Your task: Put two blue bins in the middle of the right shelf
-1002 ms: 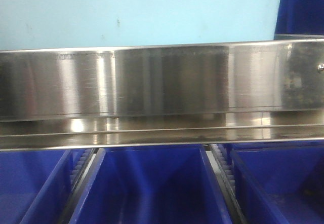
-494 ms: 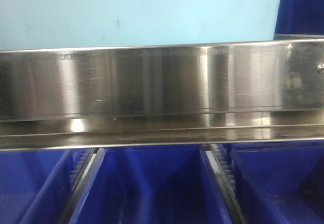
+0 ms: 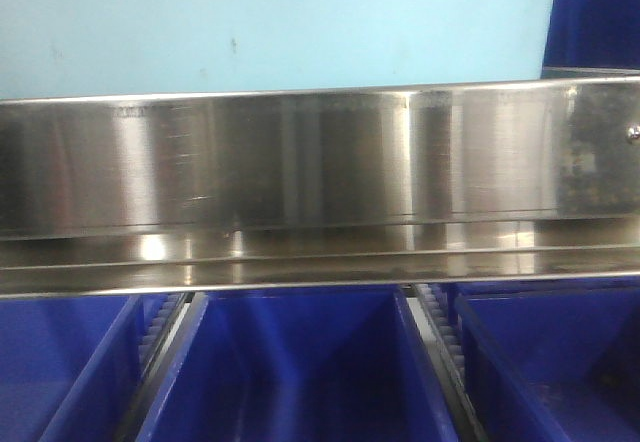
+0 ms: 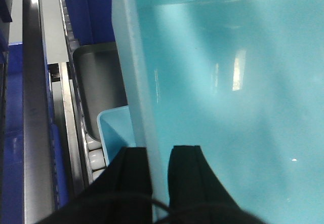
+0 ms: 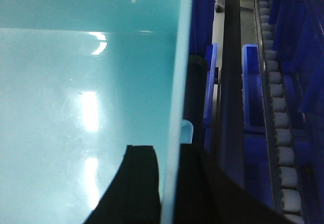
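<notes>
Steel shelf [image 3: 320, 152] ahead — bin wall [image 4: 134, 72] seemingly pinched inside each end effector [image 4: 159, 152] [image 5: 167, 152].

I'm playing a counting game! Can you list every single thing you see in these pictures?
Light blue bin: one in each wrist view, likely the same one, its wall between the gripper fingers.
Smaller bin: one, light blue, only a corner shows, by the big bin's edge.
Grey bin: one, dark grey, left of the light blue bin.
Dark blue bins: three, below the steel rail; a fourth at top right.
Steel rail: one, silver, across the front view.
Rollers: one row, whitish, between dark blue bins.
Left gripper: one, black, closed on the bin wall.
Right gripper: one, black, closed on the bin wall.
</notes>
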You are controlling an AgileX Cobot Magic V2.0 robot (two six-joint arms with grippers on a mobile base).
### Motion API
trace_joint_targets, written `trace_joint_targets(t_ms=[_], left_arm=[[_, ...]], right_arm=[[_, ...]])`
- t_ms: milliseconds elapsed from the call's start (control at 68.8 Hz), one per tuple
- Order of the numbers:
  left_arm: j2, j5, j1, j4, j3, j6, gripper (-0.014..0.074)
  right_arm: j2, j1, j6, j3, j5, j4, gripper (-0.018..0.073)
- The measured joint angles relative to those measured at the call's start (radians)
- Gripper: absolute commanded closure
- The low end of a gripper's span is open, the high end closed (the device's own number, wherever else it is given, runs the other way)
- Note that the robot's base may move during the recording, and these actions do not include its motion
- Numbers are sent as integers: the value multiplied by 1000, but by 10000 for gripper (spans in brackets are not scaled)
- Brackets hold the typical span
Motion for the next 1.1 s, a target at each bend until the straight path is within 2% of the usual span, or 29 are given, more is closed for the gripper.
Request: trace_joint_targets(t_ms=[218,538,741,1104], left_arm=[[0,-2,0,4,0,0,708],[37,17,0,32,10,0,708],[53,19,0,70,90,0,708],[53,-1,0,61,199,0,708]], right_arm=[[0,0,0,0,-30,2,712],[46,0,0,0,39,22,712],[99,0,0,10,48,35,712],[121,0,0,21,63,32,712]])
